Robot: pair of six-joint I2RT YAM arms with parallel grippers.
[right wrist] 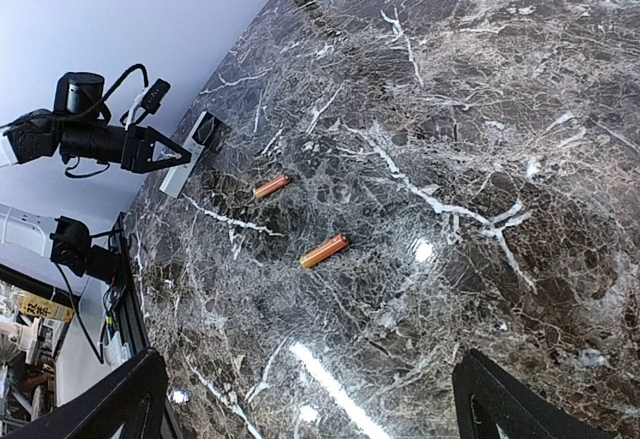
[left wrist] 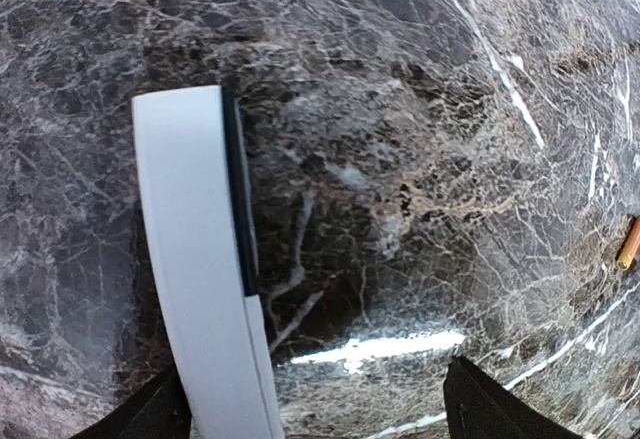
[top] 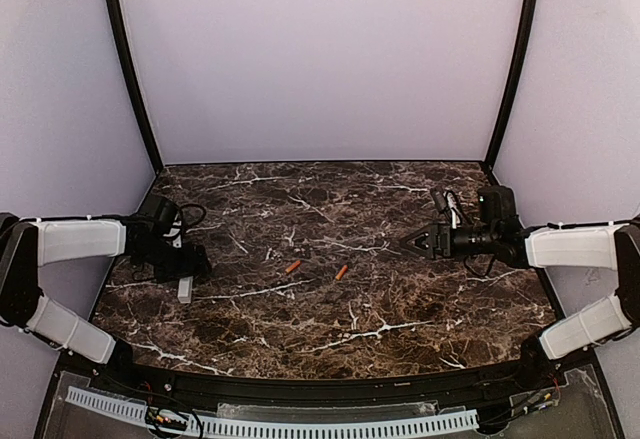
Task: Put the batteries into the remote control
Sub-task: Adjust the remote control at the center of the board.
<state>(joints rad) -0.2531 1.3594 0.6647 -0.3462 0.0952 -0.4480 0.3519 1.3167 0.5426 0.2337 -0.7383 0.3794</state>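
The white remote control lies on the marble table under my left gripper. A dark strip runs along its right edge. The gripper's jaws stand wide apart, and the remote lies just inside the left finger. In the top view the remote pokes out below the left gripper. Two orange-red batteries lie apart near the middle of the table. My right gripper is open and empty, to the right of them and above the table. The right wrist view shows both batteries and the remote.
The dark marble table is boxed in by pale walls behind and at both sides. A black camera with its cables is mounted on the right arm. One battery shows at the right edge of the left wrist view.
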